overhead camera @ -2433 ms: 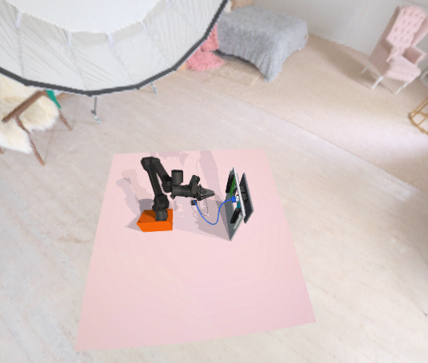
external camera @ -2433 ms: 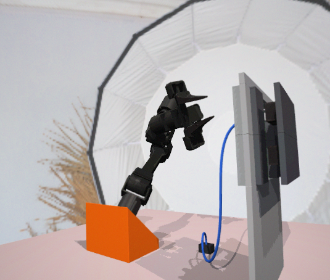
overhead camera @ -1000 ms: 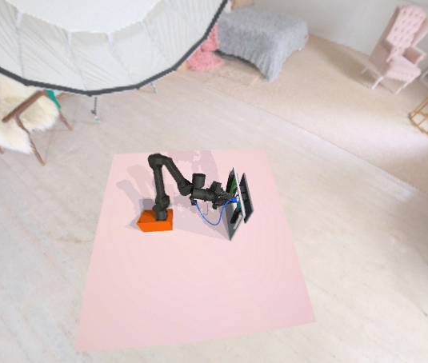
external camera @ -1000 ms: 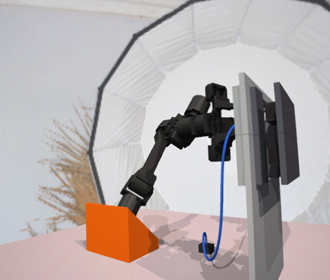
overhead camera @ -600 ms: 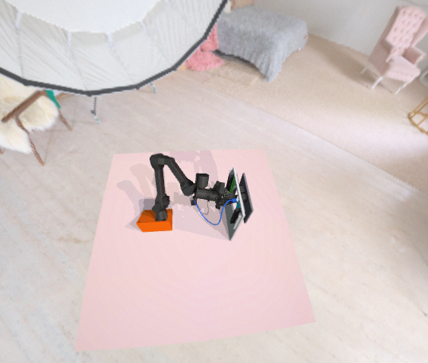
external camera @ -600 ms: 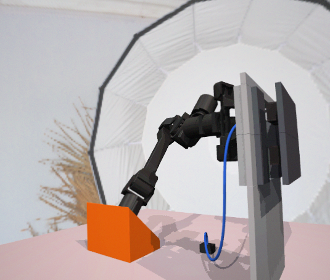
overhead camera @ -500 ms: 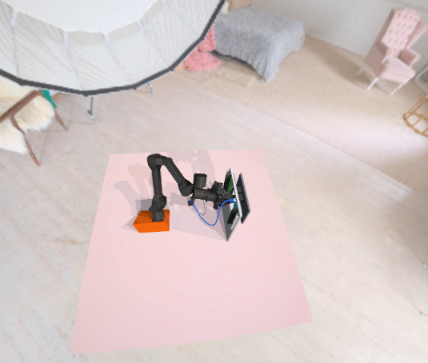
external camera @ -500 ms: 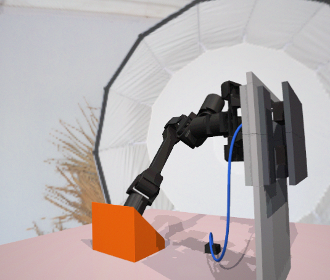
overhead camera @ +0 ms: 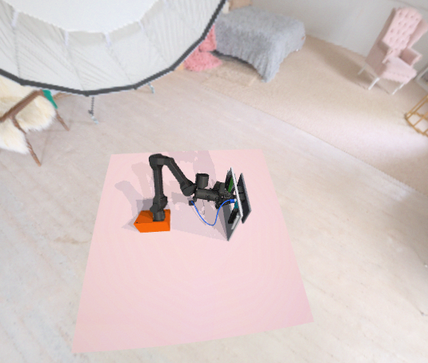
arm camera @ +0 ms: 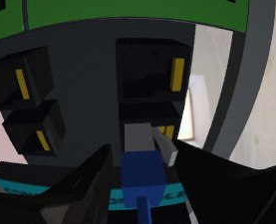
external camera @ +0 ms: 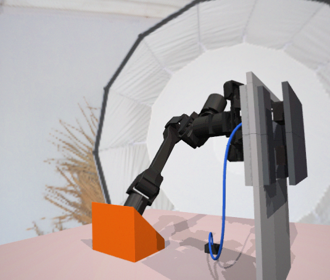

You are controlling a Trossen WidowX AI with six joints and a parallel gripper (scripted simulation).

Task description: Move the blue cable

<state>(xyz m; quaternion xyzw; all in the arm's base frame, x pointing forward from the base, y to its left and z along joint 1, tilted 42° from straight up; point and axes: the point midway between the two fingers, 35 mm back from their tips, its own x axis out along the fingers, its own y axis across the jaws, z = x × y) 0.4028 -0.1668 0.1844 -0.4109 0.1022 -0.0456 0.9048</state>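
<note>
1. The arm (overhead camera: 158,184) (external camera: 163,154) was dark, nearly black, with slim, angular links.
2. A stubby cylindrical housing (overhead camera: 202,181) (external camera: 214,103) jutted out near its wrist.
3. The gripper (overhead camera: 233,198) (external camera: 241,121) (arm camera: 141,148) had black, tapering fingers.
4. The base (overhead camera: 164,226) (external camera: 113,231) was bright orange, with a sloped face.
</note>
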